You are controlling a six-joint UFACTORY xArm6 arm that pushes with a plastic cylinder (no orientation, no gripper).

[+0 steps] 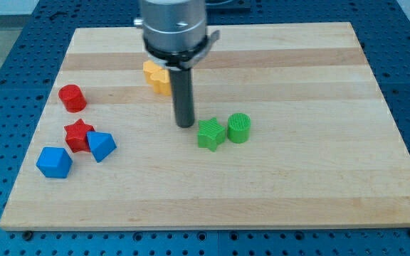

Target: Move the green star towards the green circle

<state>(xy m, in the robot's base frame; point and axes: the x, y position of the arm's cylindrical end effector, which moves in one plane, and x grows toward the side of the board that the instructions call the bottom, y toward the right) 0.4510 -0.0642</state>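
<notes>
My tip (184, 125) — a bare rod, no claw, gripping nothing — stood just left of the green star (210, 134), which seemingly touched the green circle (238, 128) on its right — mid-tabletop (319, 185)

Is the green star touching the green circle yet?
Almost or just touching. The green star sits right beside the green circle, no clear gap visible. My tip is just left of the star.
</notes>
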